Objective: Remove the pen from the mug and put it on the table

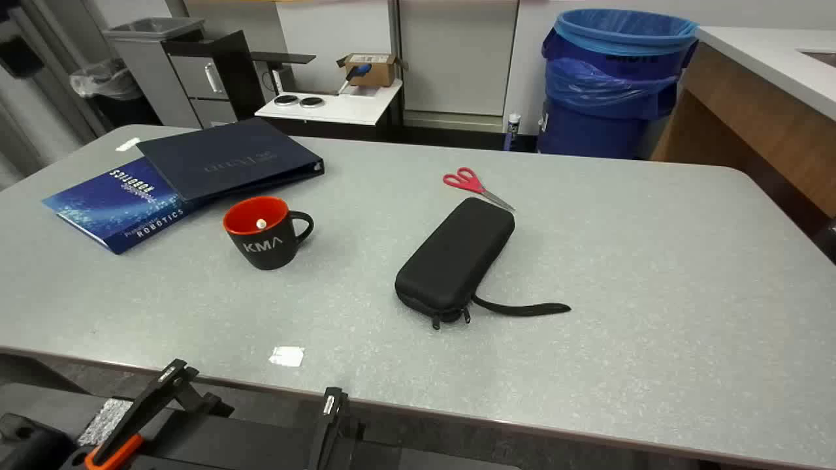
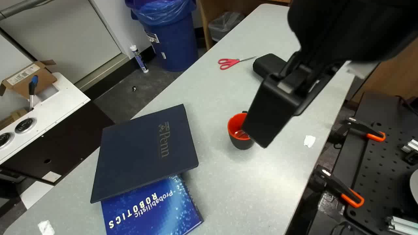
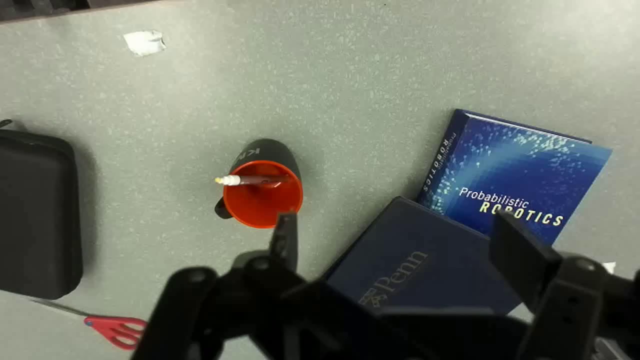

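The mug [image 1: 268, 243], black outside and red inside, stands upright on the light grey table [image 1: 620, 326]. It also shows in an exterior view [image 2: 235, 123] and the wrist view [image 3: 261, 202]. The pen [image 3: 252, 180], slim and dark with a white end, leans inside the mug, its white end at the rim on the handle side. That white end also shows as a pen tip in an exterior view [image 1: 261, 224]. My gripper [image 3: 395, 222] is open and empty, above the table. In an exterior view the gripper [image 2: 261, 130] hides part of the mug. In the wrist view the mug lies past the left fingertip.
A navy binder [image 1: 228, 156] lies over a blue book [image 1: 124, 202] beside the mug. A black zip case [image 1: 457, 254] with a strap and red-handled scissors [image 1: 467, 181] lie on the mug's handle side. Clamps [image 1: 330, 411] stand at the table's near edge.
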